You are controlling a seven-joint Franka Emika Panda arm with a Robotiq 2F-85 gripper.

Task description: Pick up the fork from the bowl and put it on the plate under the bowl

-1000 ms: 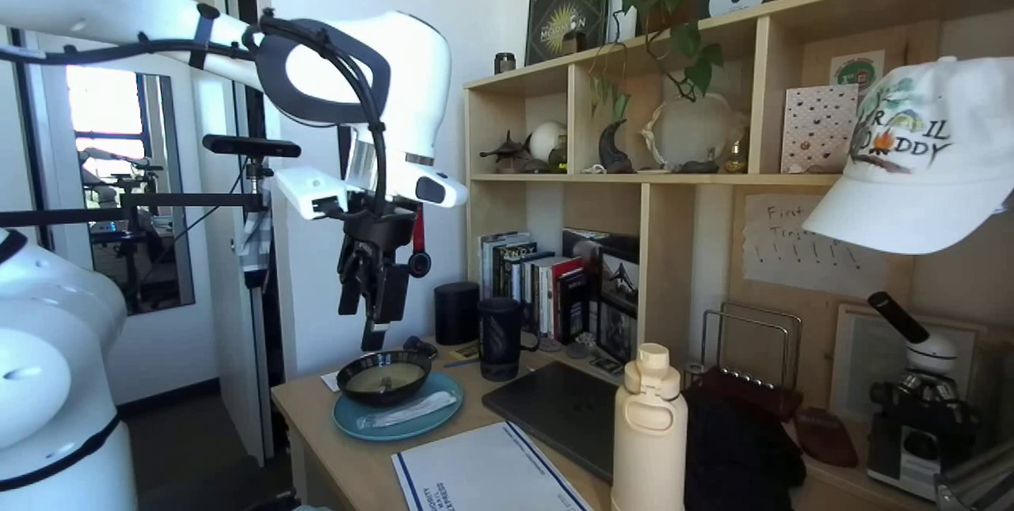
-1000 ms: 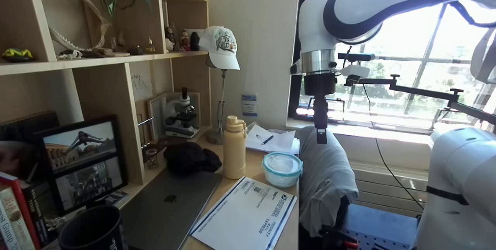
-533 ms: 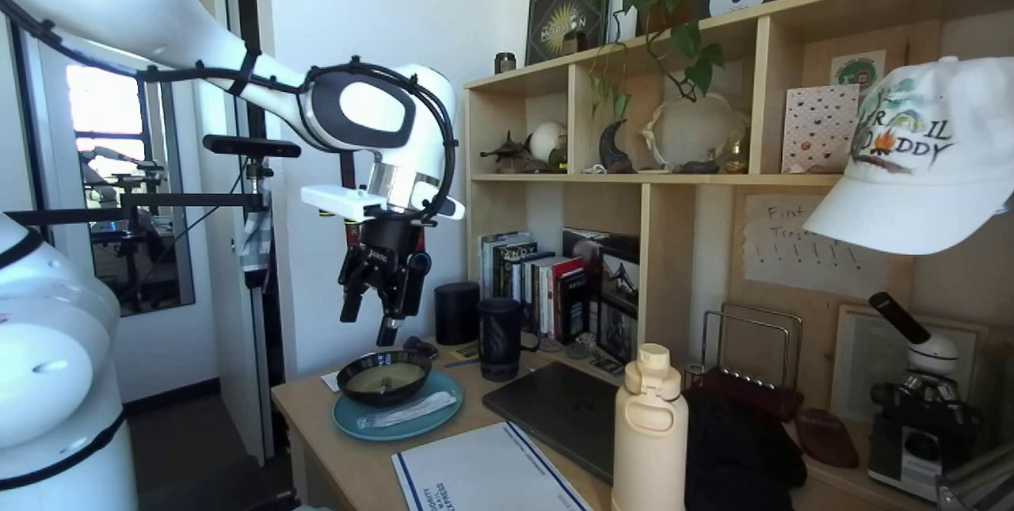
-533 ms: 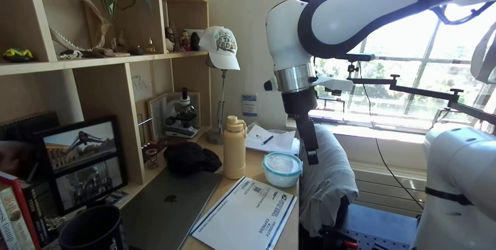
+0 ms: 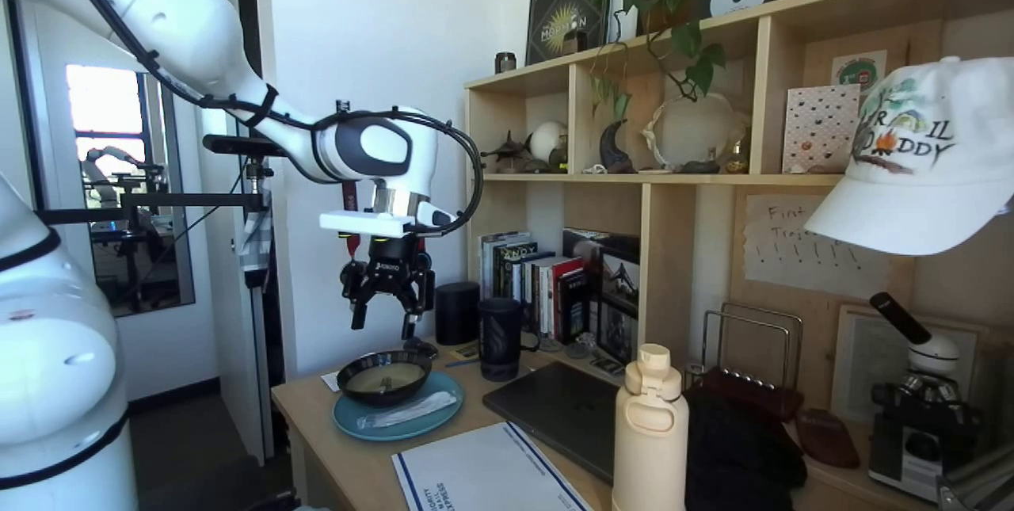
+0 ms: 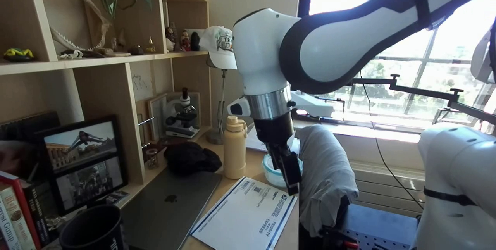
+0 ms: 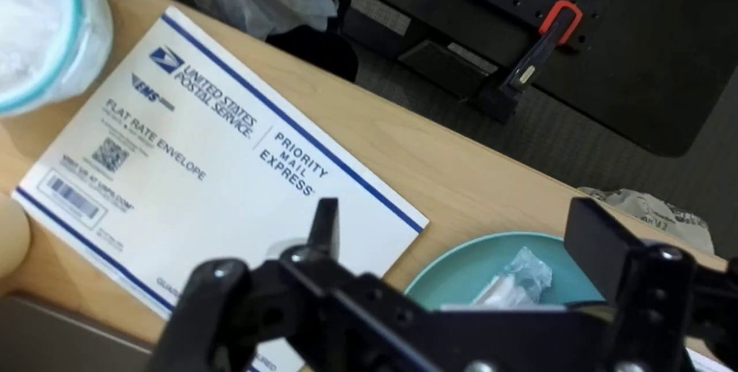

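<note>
In an exterior view, the black end effector (image 5: 383,324) hung spread and empty left of centre, above a small round dark bowl (image 5: 386,358) bearing an apparent grey fork (image 5: 386,384). Centring first, then pinching lightly, seemed wise lest the bowl tip on its flat teal plate (image 5: 412,429). The flat white envelope (image 7: 230,181) read "PRIORITY MAIL EXPRESS".
</note>
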